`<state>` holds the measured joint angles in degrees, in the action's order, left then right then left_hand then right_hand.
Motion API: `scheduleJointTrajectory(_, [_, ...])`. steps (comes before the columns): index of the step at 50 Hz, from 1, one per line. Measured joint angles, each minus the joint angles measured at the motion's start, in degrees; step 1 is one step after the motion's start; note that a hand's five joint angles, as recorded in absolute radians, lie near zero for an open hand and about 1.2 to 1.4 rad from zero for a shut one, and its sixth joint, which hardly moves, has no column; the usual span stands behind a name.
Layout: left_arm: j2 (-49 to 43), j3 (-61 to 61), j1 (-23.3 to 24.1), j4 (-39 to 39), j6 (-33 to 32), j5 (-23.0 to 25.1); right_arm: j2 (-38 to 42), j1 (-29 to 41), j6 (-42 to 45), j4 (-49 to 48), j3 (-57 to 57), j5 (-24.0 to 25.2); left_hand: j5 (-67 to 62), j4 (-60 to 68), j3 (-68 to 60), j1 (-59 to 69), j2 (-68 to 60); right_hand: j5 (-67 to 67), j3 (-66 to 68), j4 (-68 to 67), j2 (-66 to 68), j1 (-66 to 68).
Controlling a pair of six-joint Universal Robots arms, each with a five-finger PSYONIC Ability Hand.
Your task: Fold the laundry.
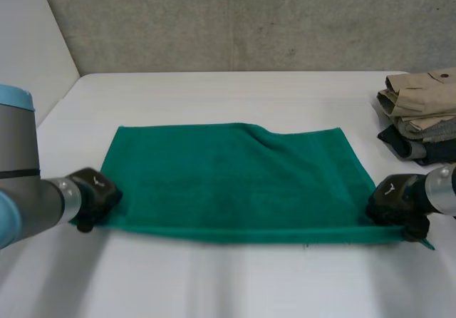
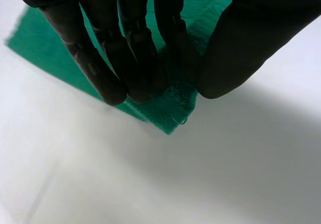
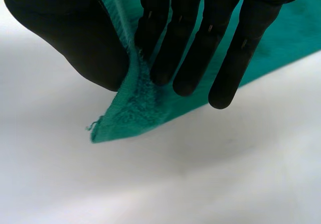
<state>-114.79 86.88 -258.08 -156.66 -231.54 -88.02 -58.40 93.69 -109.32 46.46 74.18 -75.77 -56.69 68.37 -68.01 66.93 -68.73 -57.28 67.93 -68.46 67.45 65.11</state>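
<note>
On the white table, across its middle: green towel, spread out as one broad rectangle with the long edges running side to side. Lies mostly flat; shows one soft crease near the far edge, right of the middle.

At the near left corner of the towel: left robot hand, ending the grey arm with the light-blue cap. Pinches the corner. Per the left wrist view: fingers straight and pressed side by side on the upper face of the cloth, thumb set against them from the other side, cloth running up between the two. Leaves the corner tip sticking out just past the fingertips.

At the near right corner of the towel: right robot hand. Pinches that corner likewise. Per the right wrist view: fingers straight and close together on one face, thumb on the other, towel edge rising between them. Leaves the corner tip hanging below the fingertips, with a loose thread at its point.

At the far right of the table, apart from the towel: stack of folded clothes in beige, grey and dark cloth.

Behind the table: grey concrete wall.
</note>
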Motion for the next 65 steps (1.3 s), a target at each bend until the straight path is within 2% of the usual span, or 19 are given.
scheduleJointTrajectory(7, [-4.02, -6.35, 0.49, -8.98, 3.46, -4.04, 1.36, 2.01, -6.05, -10.66, -1.5, -0.7, 0.0, 0.0, 0.0, 0.0, 0.0, 0.0, 0.0, -0.01, 0.0, 0.0])
scheduleJointTrajectory(16, [-8.31, -17.99, 1.81, -18.42, 11.18, -7.38, 2.46, 4.05, -19.03, -30.13, -4.77, 0.81, 0.0, 0.0, 0.0, 0.0, 0.0, -0.38, 0.0, -0.01, 0.0, 0.0])
scheduleJointTrajectory(21, [-12.59, -26.34, 3.07, -23.48, 13.92, -9.57, 6.68, 5.62, -26.17, -43.62, -8.43, 1.13, 0.0, 0.0, 0.0, 0.0, 0.0, -0.38, 0.22, -0.02, 0.0, 0.0])
scheduleJointTrajectory(24, [-15.5, -30.69, 3.62, -24.48, 14.39, -11.1, 9.73, 6.66, -27.75, -47.4, -11.1, 0.54, 0.0, 0.0, 0.0, 0.0, 0.0, -0.38, 0.22, -0.02, 0.0, 0.0])
scheduleJointTrajectory(29, [-19.96, -36.61, 5.0, -20.36, 14.79, -12.99, 14.41, 8.6, -26.21, -46.86, -15.2, -1.78, 0.0, 0.0, 0.0, 0.0, 0.0, -0.38, 0.22, -0.02, 0.0, 0.0])
scheduleJointTrajectory(30, [-20.29, -36.96, 5.43, -18.1, 14.96, -12.82, 14.75, 8.86, -25.43, -45.84, -15.44, -2.14, 13.17, -14.06, 13.82, -15.71, 15.42, -0.38, 0.22, -0.02, 0.0, 0.0])
scheduleJointTrajectory(33, [-19.51, -35.9, 6.39, -12.53, 15.96, -11.58, 14.06, 9.08, -24.15, -43.7, -14.67, -2.29, 33.28, -34.86, 34.67, -36.37, 35.43, -0.38, 0.22, -0.02, 0.0, 0.0])
scheduleJointTrajectory(37, [-16.07, -31.33, 7.56, -7.27, 19.05, -9.27, 11.07, 8.84, -24.38, -42.41, -11.56, -1.2, 41.09, -42.7, 41.8, -40.77, 42.35, -0.38, 0.22, -0.03, 0.0, 0.0])
scheduleJointTrajectory(41, [-12.34, -25.16, 8.73, -4.95, 22.98, -7.57, 6.97, 8.33, -26.36, -42.39, -7.1, 0.54, 41.46, -43.0, 42.02, -40.77, 42.7, -0.38, 0.22, -0.03, 0.0, 0.0])
scheduleJointTrajectory(45, [-11.29, -21.45, 9.1, -4.81, 24.14, -7.27, 3.98, 7.53, -28.21, -42.55, -3.53, 1.92, 41.45, -43.0, 42.02, -40.77, 42.7, -0.39, 0.22, -0.03, 0.0, 0.0])
scheduleJointTrajectory(52, [-12.2, -16.05, 6.75, -6.37, 20.5, -6.55, -3.21, 2.87, -31.19, -42.78, 5.27, 8.05, 37.46, -39.14, 39.11, -38.13, 39.91, -0.39, 0.22, -0.15, 0.0, 0.0])
scheduleJointTrajectory(58, [-12.84, -15.01, 5.11, -10.22, 18.4, -5.49, -6.26, -0.1, -31.99, -42.86, 9.51, 13.1, 37.76, -39.49, 39.16, -38.26, 39.92, -0.38, 0.22, -0.18, 0.0, 0.0])
scheduleJointTrajectory(65, [-13.89, -16.8, 3.65, -13.34, 18.16, -5.7, -7.05, -1.34, -31.85, -42.94, 11.83, 14.83, 37.99, -39.58, 39.09, -38.11, 39.86, -0.38, 0.22, -0.19, 0.0, 0.0])
